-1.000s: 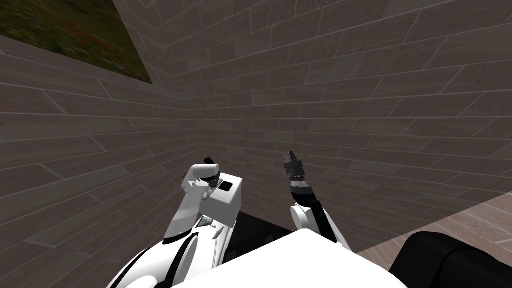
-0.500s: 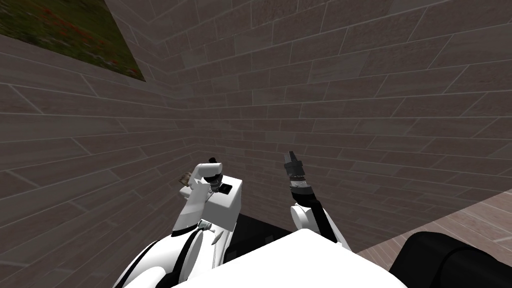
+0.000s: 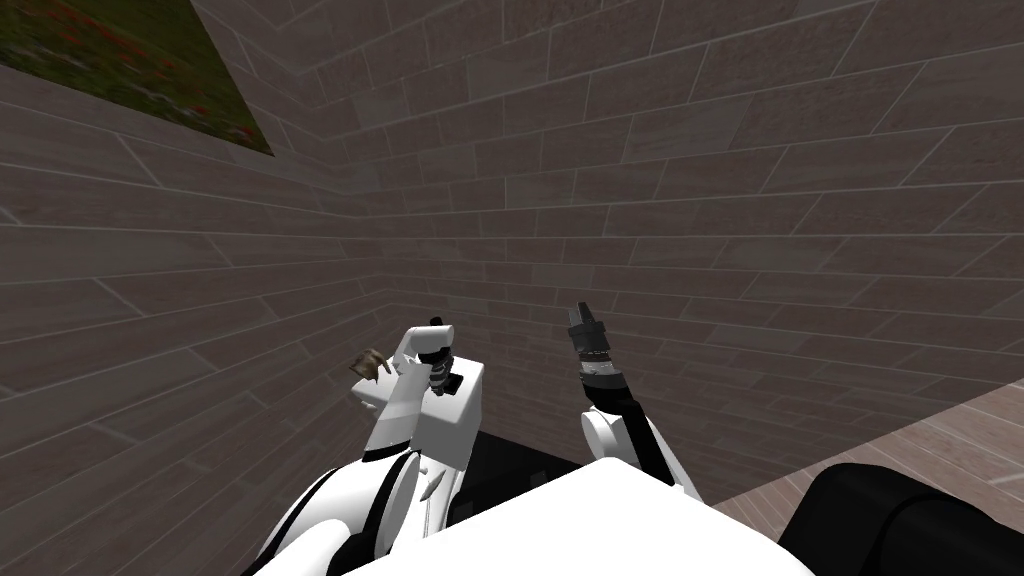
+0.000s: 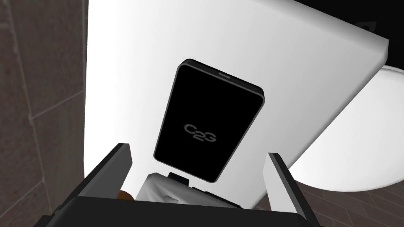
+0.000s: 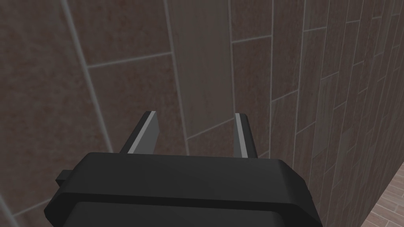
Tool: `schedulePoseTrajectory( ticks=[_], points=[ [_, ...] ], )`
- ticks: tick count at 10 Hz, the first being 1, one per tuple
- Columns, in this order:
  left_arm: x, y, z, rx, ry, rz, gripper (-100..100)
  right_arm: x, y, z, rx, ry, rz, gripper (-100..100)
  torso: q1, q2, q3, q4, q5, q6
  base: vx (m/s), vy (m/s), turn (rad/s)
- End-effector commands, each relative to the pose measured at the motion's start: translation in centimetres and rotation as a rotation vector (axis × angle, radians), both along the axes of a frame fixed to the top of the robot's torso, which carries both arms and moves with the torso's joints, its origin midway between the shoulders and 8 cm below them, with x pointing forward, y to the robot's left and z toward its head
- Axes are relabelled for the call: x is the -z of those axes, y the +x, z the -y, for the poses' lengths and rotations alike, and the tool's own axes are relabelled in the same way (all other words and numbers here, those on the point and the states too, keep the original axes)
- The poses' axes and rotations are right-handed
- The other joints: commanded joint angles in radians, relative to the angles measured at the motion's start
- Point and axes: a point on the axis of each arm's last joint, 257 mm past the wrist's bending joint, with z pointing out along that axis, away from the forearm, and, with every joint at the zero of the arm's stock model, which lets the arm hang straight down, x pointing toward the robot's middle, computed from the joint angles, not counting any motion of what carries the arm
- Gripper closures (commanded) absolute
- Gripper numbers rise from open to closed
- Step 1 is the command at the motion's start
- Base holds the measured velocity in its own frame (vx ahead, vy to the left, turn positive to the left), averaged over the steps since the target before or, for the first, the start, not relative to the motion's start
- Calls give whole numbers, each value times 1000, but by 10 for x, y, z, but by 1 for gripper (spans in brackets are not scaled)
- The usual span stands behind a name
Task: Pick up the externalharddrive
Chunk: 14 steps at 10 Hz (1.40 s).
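The external hard drive (image 4: 209,122) is a flat black slab with rounded corners and a grey logo. It lies flat on a white box-like top (image 4: 130,59). My left gripper (image 4: 198,151) hovers just above it, open, with the fingers straddling the drive's near end and not touching it. From the head, the drive (image 3: 454,384) is a small black patch on the white top (image 3: 465,410), right beside my left gripper (image 3: 440,376). My right gripper (image 3: 580,314) is raised before the brick wall, and its wrist view shows the right gripper (image 5: 196,115) open and empty.
Brick-patterned walls (image 3: 700,200) meet in a corner just behind the white box. A small brown object (image 3: 368,366) sits left of my left arm. A white rounded body (image 4: 355,138) lies beside the box. A black bulky shape (image 3: 900,520) stands at the lower right.
My left hand has shifted right and now sits over the drive, partly covering it. The head camera has moved forward a little, and the small brown object has come into sight. The right arm is still.
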Motion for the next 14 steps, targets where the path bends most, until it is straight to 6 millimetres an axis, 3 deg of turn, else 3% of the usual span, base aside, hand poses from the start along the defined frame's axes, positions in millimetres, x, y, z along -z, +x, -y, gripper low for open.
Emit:
schedulePoseTrajectory(
  ticks=[1, 4, 5, 6, 7, 11, 12, 14],
  points=[
    [5, -11, 7, 9, -8, -38, -100, 0, 0, 0, 0, 0, 0, 0, 0, 0, 0, 0, 0, 0, 40, 5, -17],
    [16, -39, 39, 45, -46, -150, -100, 0, 0, 0, 0, 0, 0, 0, -1, 0, 0, 0, 0, 0, 53, -4, -31],
    [12, -34, 31, 39, -40, -130, -100, 0, 0, 0, 0, 0, 0, 0, -1, -1, 0, 0, 0, 0, 24, -5, -3],
    [13, -36, 32, 40, -41, -136, 0, 0, 0, 0, 0, 0, 0, 0, 0, 1, 0, 0, 0, 0, 0, 0, 0],
    [22, -35, 32, 40, -41, -135, -100, 0, 0, 0, 0, 0, 0, 0, 0, 2, 1, 0, 0, 0, 0, 0, 0],
    [34, -36, 32, 40, -41, -136, -100, 0, 0, 0, 0, 0, 0, 0, 0, 3, 2, 1, 0, 0, 0, 0, 0],
    [35, -35, 32, 40, -41, -134, 100, 0, 0, 0, 0, 0, 0, 0, 0, 3, 2, 1, 0, 0, 0, 0, 0],
    [35, -35, 32, 42, -41, -135, 100, 0, 0, 0, 0, 0, 0, 0, 0, 3, 1, 0, 0, -1, 0, 0, 0]
  ],
)
